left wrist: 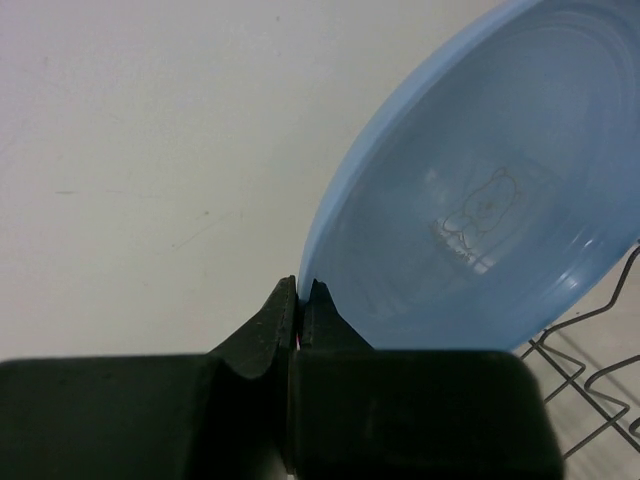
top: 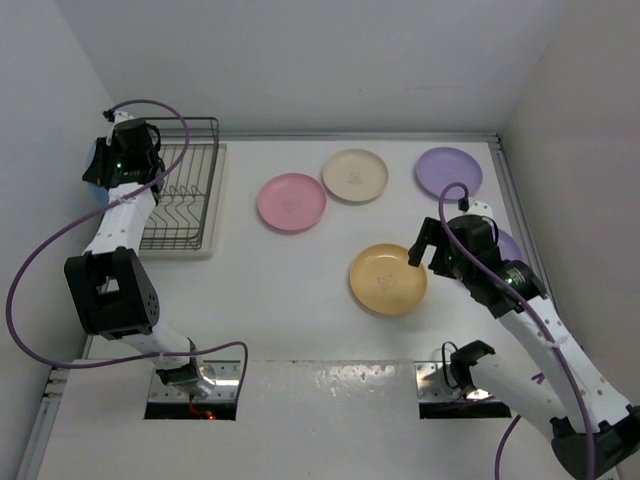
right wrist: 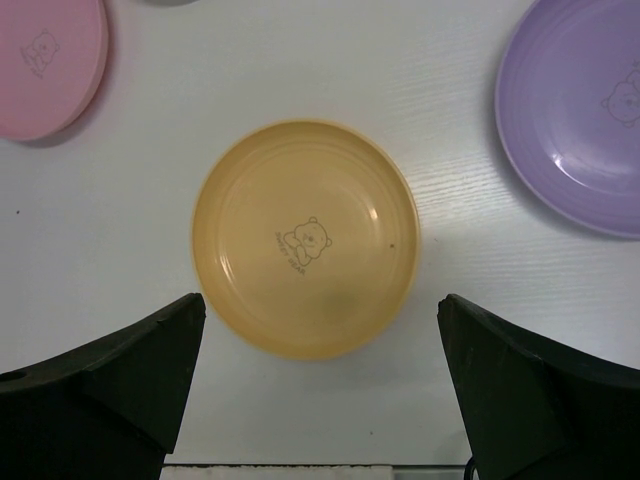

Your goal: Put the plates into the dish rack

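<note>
My left gripper (top: 122, 166) is over the left edge of the dish rack (top: 214, 178), shut on the rim of the blue plate (top: 94, 168), which it holds tilted on edge. In the left wrist view the jaws (left wrist: 302, 290) pinch the blue plate (left wrist: 480, 200) above the rack wires (left wrist: 590, 365). My right gripper (top: 431, 250) is open and empty, just right of the yellow-orange plate (top: 388, 278). In the right wrist view that plate (right wrist: 305, 235) lies flat between and beyond the spread fingers (right wrist: 320, 312). The pink (top: 291, 201), cream (top: 355, 175) and purple (top: 448, 172) plates lie flat on the table.
A second purple plate (top: 510, 245) is mostly hidden behind the right arm. The rack stands on a beige tray (top: 212, 245) at the far left, close to the left wall. The pink (right wrist: 45, 60) and purple (right wrist: 580, 120) plates show in the right wrist view.
</note>
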You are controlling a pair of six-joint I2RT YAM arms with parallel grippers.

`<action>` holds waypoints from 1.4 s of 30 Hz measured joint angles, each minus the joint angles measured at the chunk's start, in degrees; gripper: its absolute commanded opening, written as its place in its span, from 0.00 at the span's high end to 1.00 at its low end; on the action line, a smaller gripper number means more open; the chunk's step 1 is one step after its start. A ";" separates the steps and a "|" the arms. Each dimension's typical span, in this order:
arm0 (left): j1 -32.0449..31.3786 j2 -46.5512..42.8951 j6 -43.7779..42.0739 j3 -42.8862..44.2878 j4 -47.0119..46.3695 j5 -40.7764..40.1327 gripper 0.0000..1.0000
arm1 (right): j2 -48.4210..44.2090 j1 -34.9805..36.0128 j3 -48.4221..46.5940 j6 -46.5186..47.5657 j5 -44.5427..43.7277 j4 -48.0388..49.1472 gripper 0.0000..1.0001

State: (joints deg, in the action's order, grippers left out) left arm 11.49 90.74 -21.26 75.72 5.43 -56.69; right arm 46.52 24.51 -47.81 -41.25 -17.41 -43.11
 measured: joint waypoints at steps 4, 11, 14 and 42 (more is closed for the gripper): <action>-0.09 -1.03 1.95 -1.92 -0.39 1.07 1.00 | -0.90 0.00 0.42 -0.46 -0.09 -0.44 0.00; -0.09 -1.64 3.39 -4.74 1.14 3.21 0.97 | -0.52 0.00 2.64 -2.32 -0.13 -0.92 0.00; -0.09 -1.57 3.78 -4.92 3.32 4.83 0.72 | 1.75 0.00 3.52 -3.74 -0.13 -1.11 0.00; -2.51 -16.41 3.74 3.50 23.02 24.70 0.03 | 30.53 -53.22 16.17 -23.04 5.27 22.47 0.26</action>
State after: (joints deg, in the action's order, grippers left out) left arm 8.97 74.32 -17.52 79.22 28.45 -31.99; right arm 77.06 -28.71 -31.64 -64.29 -12.14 -20.64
